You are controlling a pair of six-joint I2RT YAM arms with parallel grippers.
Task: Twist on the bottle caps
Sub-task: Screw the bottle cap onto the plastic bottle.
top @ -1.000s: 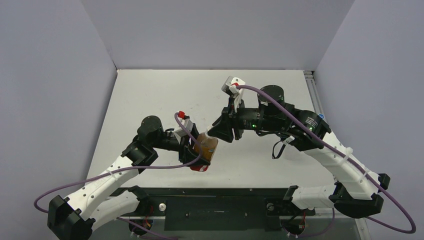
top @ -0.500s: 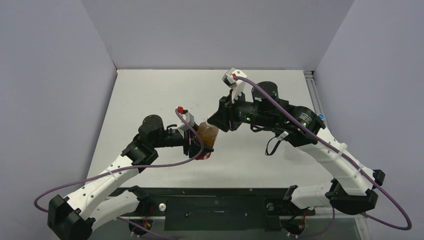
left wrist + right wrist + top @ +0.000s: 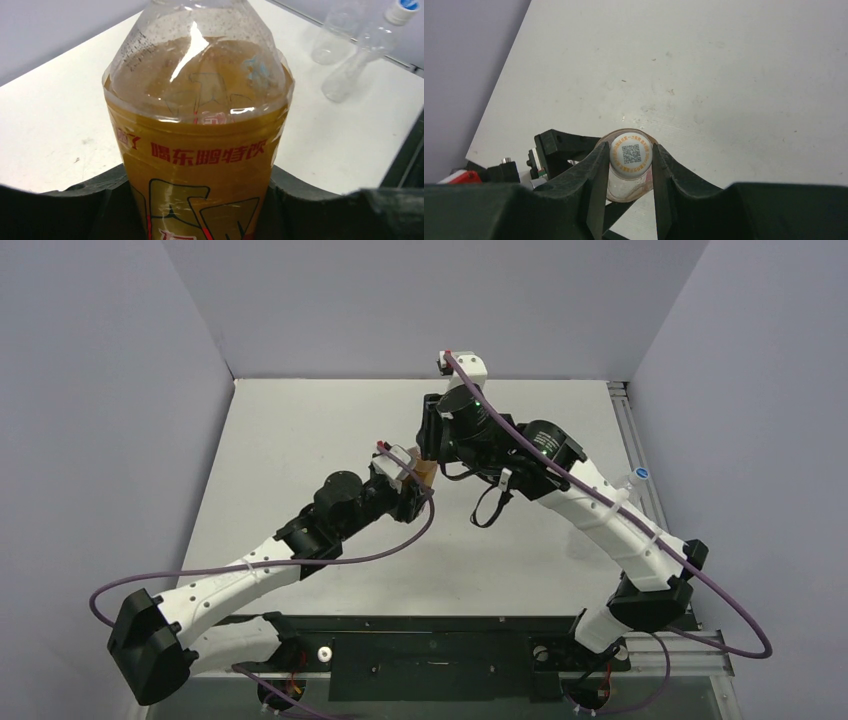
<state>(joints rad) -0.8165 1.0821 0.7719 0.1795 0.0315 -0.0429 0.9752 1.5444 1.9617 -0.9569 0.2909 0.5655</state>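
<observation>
The left jaws are clamped round the lower body of the amber bottle point(image 3: 200, 165), holding it upright off the bench point(image 3: 300, 440) near the middle of the top view. The right jaws have the white cap point(image 3: 631, 154) pinched between them. In the right wrist view the fingers point(image 3: 594, 185) press it at 9 and 3 o'clock, and its printed code faces up. The cap sits over the bottle's neck, so the step in hand looks like threading it on.

To do that well, the cap should stay level and centred on the neck, because a tilt would likely cross the thread. The right wrist should turn about the bottle's own axis with light downward pressure. The left grip has to hold firm, since the thin plastic wall may dent or spin under torque. The wrist will probably need several re-grips, and each release should leave the cap seated.

In the left wrist view a clear bottle point(image 3: 350, 75) stands on the bench at about 2 o'clock from the amber one and well apart from it. A blue-and-white cap point(image 3: 403, 7) sits at its neck end, though I cannot tell whether it is tight. A second clear shape just beside that bottle is too faint to identify.

The bench is white and matt, lightly scuffed and speckled. Plain pale grey-lilac walls point(image 3: 400, 300) close it in at 9, 12 and 3 o'clock, and a metal rail point(image 3: 625, 430) runs along the 3 o'clock edge.
</observation>
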